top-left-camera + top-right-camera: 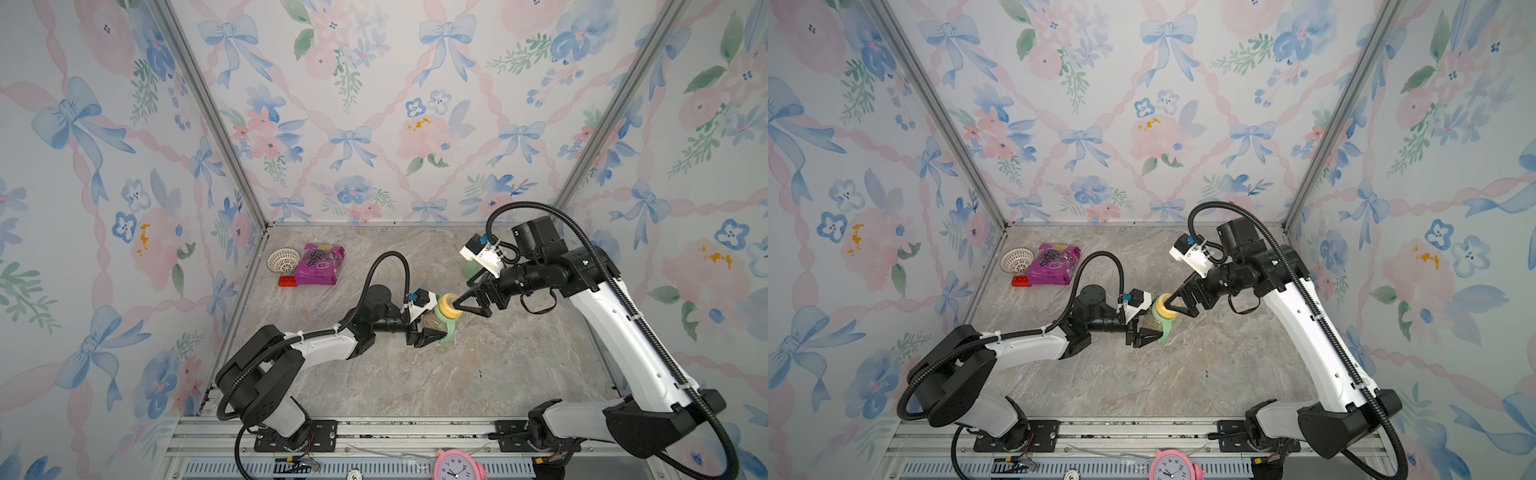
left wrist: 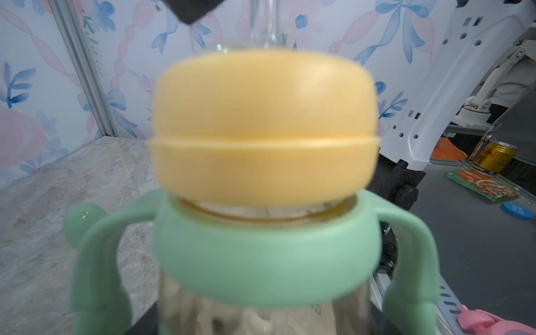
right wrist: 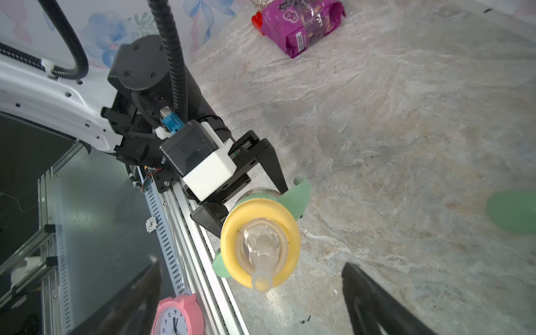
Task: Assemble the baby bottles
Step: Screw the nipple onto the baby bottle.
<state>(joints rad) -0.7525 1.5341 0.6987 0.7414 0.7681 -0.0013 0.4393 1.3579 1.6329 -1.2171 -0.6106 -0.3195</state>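
The baby bottle is held tilted above the table, mid-table. My left gripper [image 1: 428,334] is shut on its clear amber jar body [image 2: 261,313]. The pale green two-handled ring [image 2: 266,255] sits round the neck. Above it is the yellow collar [image 1: 449,305], with a strip of neck showing between them. The clear nipple [image 3: 261,252] points at my right gripper [image 3: 251,265], which is open, one finger on each side of the nipple without touching it. The pale green dome cap [image 3: 513,211] lies on the table beyond the right gripper.
A purple snack packet [image 1: 320,264], a white lattice basket [image 1: 282,259] and a red block [image 1: 288,281] lie at the back left corner. A pink clock [image 1: 457,465] sits on the front rail. Patterned walls close in three sides.
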